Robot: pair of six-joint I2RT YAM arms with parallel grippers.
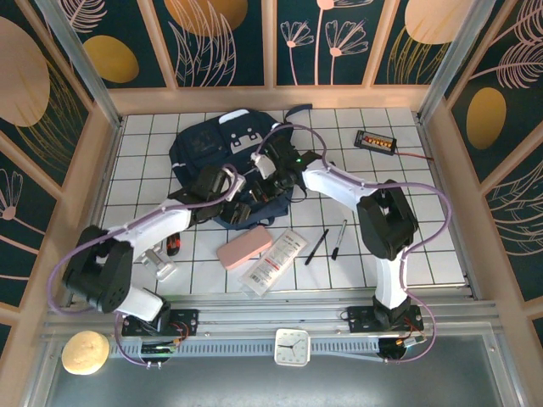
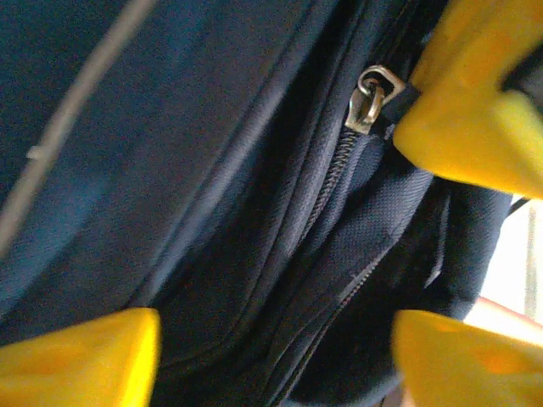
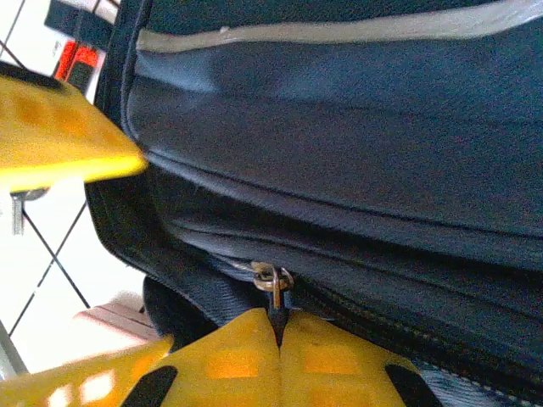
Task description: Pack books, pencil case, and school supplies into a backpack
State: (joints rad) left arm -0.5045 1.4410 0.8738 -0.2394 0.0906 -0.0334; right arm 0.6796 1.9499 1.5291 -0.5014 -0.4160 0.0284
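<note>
The navy backpack [image 1: 216,144] lies at the back middle of the table, and both grippers are at its near edge. My right gripper [image 3: 280,326] is shut on the metal zipper pull [image 3: 273,278] of the backpack [image 3: 339,153]. My left gripper [image 2: 276,356] stands open, its yellow fingers [image 2: 76,356] wide apart over the backpack's fabric and zipper track [image 2: 331,182], holding nothing. From above, the left gripper [image 1: 237,202] sits just left of the right gripper [image 1: 259,180]. The pink pencil case [image 1: 243,248], the white booklet [image 1: 273,261] and two dark pens [image 1: 316,246] [image 1: 338,239] lie on the table in front.
A black box with orange lights [image 1: 376,141] and its cable sit at the back right. A small red-black object [image 1: 172,246] and a silver object [image 1: 159,264] lie by the left arm. Wooden walls [image 1: 102,170] surround the tiled table [image 1: 424,220].
</note>
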